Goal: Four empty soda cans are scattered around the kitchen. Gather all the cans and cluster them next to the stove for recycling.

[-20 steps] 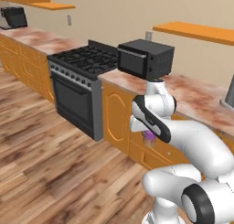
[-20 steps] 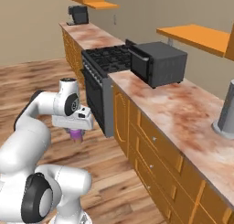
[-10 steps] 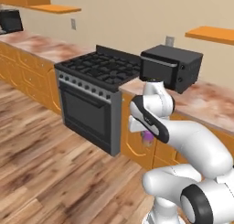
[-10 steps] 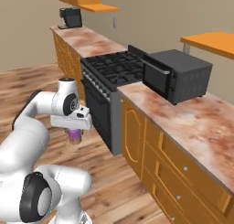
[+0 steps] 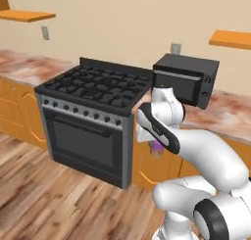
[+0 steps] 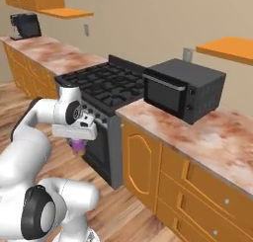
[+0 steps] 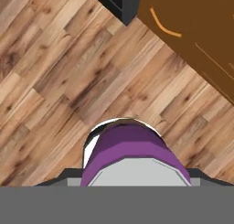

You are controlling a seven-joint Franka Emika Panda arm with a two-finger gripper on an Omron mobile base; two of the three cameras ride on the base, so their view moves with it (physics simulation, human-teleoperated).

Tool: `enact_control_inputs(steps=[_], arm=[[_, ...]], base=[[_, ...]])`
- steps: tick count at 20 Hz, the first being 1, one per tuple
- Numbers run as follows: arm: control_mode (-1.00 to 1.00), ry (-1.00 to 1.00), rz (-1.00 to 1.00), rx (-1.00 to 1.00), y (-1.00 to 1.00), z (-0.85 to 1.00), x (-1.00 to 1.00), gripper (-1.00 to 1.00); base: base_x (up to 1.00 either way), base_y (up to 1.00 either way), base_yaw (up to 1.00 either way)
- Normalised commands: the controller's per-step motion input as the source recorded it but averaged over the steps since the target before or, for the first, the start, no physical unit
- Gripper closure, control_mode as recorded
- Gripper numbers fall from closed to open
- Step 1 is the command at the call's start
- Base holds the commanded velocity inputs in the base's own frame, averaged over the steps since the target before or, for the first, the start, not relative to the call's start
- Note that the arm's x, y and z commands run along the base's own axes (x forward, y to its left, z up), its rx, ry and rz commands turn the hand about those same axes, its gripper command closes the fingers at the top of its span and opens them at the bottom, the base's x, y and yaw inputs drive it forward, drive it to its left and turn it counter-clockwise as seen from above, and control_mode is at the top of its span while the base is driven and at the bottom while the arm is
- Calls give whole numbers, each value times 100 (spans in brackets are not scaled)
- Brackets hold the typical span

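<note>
A purple soda can (image 7: 131, 151) with a silvery top is held between my fingers, above the brown plank floor. My gripper (image 6: 79, 142) is shut on it and hangs low in front of the stove's right corner, pointing down. Beneath my hand in the left base view, the same can (image 5: 157, 147) peeks out. The stove (image 5: 96, 96), a grey steel range with black grates and a dark oven door, stands just left of my hand; it is also the stove (image 6: 101, 84) behind the arm in the right base view.
A black microwave (image 6: 184, 88) sits on the marble counter (image 6: 207, 137) right of the stove. More counter (image 5: 22, 66) runs left of the stove, with a black appliance (image 6: 25, 25) at its far end. Orange cabinet doors (image 7: 196, 31) are close by the hand.
Both base views have shifted as the base drove: stove and microwave now sit nearer. The purple can stays in the shut gripper, and the arm's pose is unchanged.
</note>
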Motion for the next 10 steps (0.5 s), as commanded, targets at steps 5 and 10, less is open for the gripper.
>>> enact_control_inputs(steps=[5, 10], arm=[[100, 0, 0, 0, 0, 0, 0, 100], [100, 0, 0, 0, 0, 0, 0, 100]], base=[[95, 99, -46], [54, 100, -41]])
